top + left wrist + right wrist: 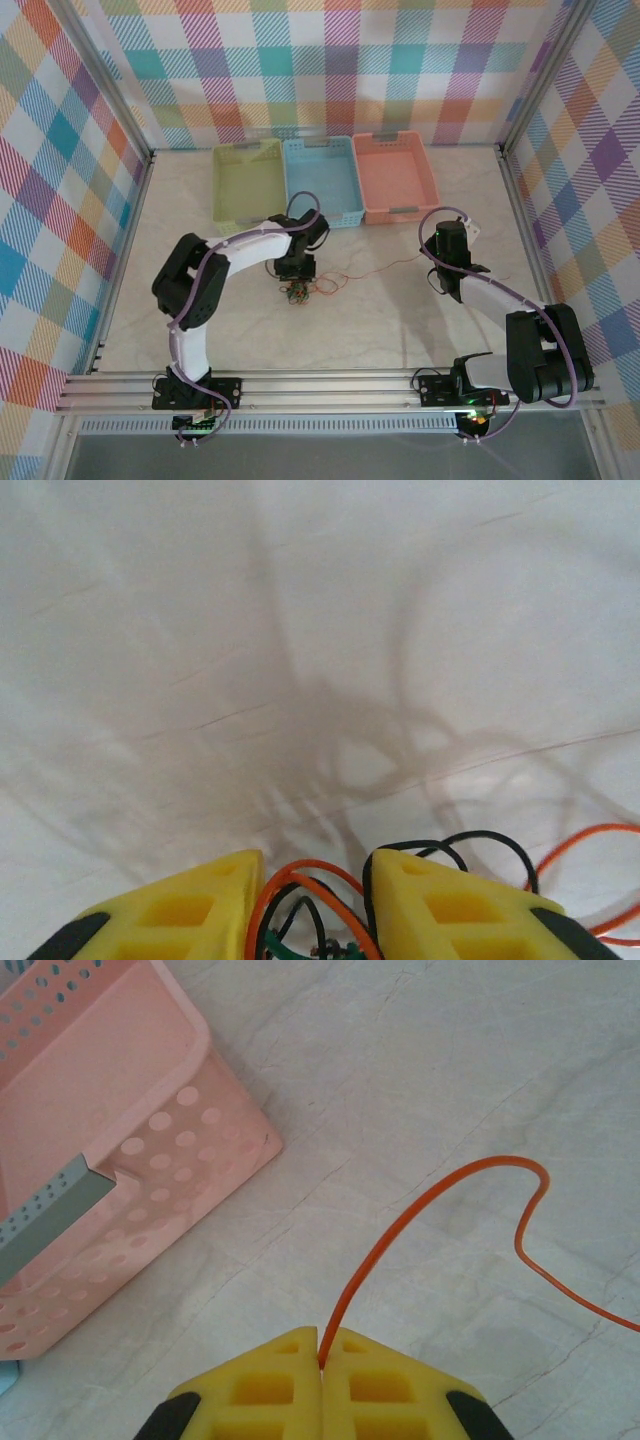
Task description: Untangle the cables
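Two grippers are on the job. My right gripper (321, 1360) is pinched closed on one orange cable (500, 1159), near the pink basket (120, 1160). From there the cable runs leftward across the table (400, 330) to the knot of cables (297, 291), so its long axis lies from side to side between my arms. My left gripper (312, 910) sits right over that knot, fingers apart with orange, black and green loops between them. I cannot tell whether they pinch. I judge a rightward pull fits.

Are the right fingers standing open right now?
No, the right fingers are pressed together, pinching the orange cable.
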